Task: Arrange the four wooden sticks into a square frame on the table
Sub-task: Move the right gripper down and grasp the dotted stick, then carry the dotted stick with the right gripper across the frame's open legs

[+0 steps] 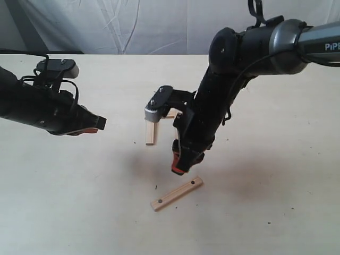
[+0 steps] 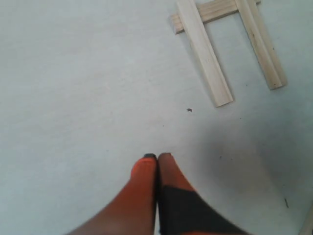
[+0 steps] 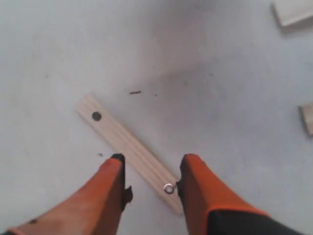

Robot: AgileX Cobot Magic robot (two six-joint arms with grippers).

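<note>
Hidden by the arm: in the exterior view the right arm (image 1: 212, 101) covered most of the part-built frame (image 1: 151, 133). Only one of its sticks and a sliver of another showed beside the arm.
Cut off: in the left wrist view the two side sticks (image 2: 205, 58) ran out past the picture's edge where they crossed the cross stick (image 2: 217, 11). In the right wrist view two stick ends (image 3: 293, 11) showed only at the picture's border, and which sticks they belonged to could not be told.
Hard to make out: the small pale ring (image 3: 168, 188) at the near end of the loose stick (image 3: 129, 147) might have been a hole or a fitting. The far end had a plain dark hole (image 3: 97, 116).
Part-built frame: three sticks lay flat on the table (image 2: 88, 88) in a U, the open side facing the camera in the exterior view.
Loose stick: it lay flat and slanted on the table, apart from the U and nearer the camera in the exterior view (image 1: 176, 194).
Right gripper (image 3: 150, 161): its jaws stood wide, one orange finger (image 3: 110, 188) on each side of the loose stick's near end, and gripped nothing. The tips did not touch the table.
Left gripper (image 2: 157, 157): its tips were pressed together and it held nothing. It hung over bare table, well apart from the sticks.
</note>
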